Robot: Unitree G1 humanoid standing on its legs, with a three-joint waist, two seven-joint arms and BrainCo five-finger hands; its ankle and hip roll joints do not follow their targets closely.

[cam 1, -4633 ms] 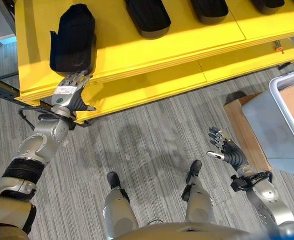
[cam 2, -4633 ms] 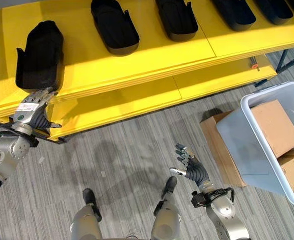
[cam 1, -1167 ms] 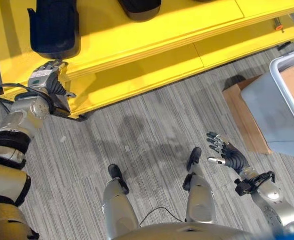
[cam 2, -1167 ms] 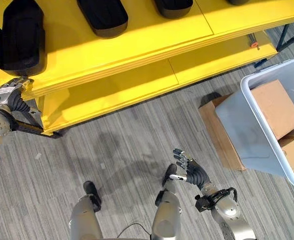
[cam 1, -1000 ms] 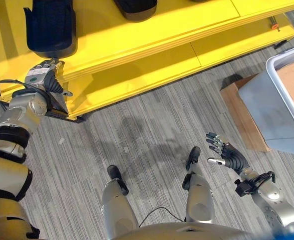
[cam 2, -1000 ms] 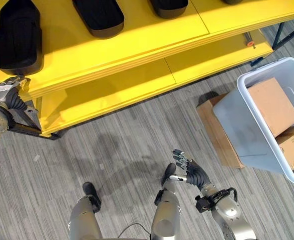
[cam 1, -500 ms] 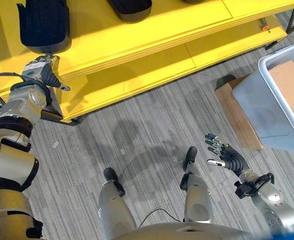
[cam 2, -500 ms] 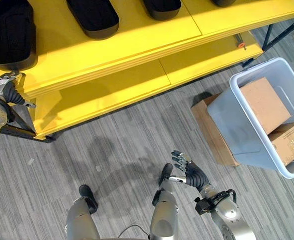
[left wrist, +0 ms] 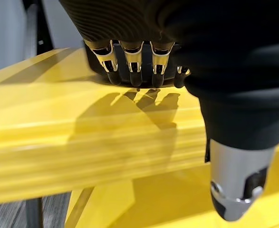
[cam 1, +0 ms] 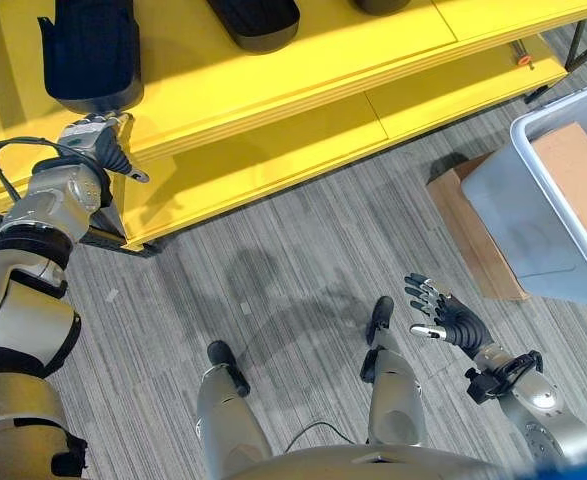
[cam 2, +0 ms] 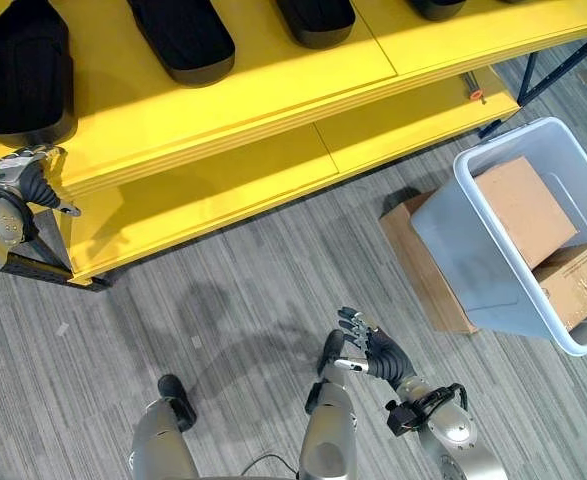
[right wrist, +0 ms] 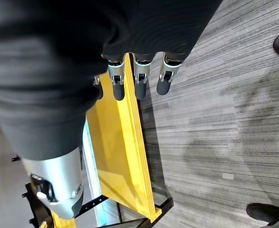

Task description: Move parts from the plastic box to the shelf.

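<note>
A black moulded part (cam 1: 93, 50) stands at the left end of the yellow shelf (cam 1: 303, 70), with more black parts (cam 2: 181, 38) in a row to its right. My left hand (cam 1: 95, 140) hangs at the shelf's front edge just below that part, fingers (left wrist: 129, 52) straight, holding nothing. My right hand (cam 1: 441, 318) floats open and empty over the floor at the lower right. The grey plastic box (cam 1: 518, 215) stands on the floor at the right, with brown cardboard boxes (cam 2: 518, 208) inside it.
A lower yellow shelf board (cam 1: 273, 150) juts out under the top one; a red-tipped tool (cam 2: 470, 88) lies at its right end. Flat cardboard (cam 1: 461, 232) lies beneath the plastic box. Grey striped carpet spreads between the shelf and the box.
The camera has swung right, bringing more of the plastic box into view. My left hand has stayed close to the black part. The right hand has hardly moved.
</note>
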